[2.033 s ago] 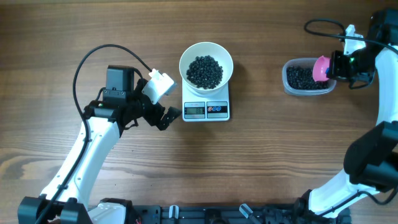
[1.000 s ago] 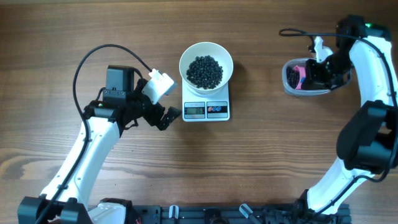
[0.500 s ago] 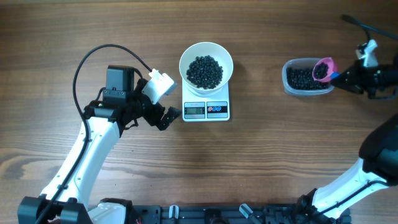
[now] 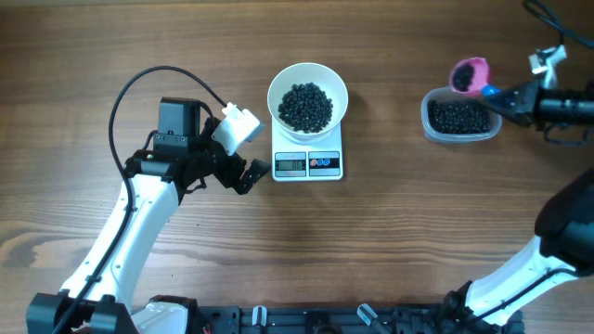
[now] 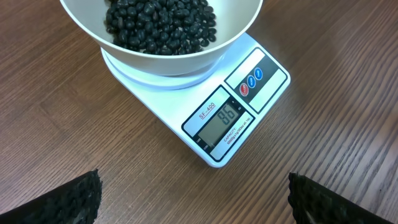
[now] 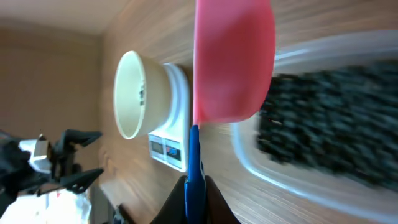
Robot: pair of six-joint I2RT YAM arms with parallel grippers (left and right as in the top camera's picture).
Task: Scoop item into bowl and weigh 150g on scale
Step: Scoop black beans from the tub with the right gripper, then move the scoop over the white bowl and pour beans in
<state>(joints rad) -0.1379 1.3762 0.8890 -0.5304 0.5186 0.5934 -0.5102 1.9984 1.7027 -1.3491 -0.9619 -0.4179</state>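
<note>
Just beside the left tool [image 4: 252, 173] sits the scale [image 4: 308, 164].

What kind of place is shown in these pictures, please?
Probably a robot test bench, not a home kitchen: a left arm and a right arm stand at a wooden table, with a kitchen scale and a bowl of black beans set out.

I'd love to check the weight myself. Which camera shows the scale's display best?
The left wrist view: the scale sits close and its display reads 86. Overhead, the display is a tiny grey patch, unreadable. The right wrist view shows the scale sideways, far off and blurred.
</note>
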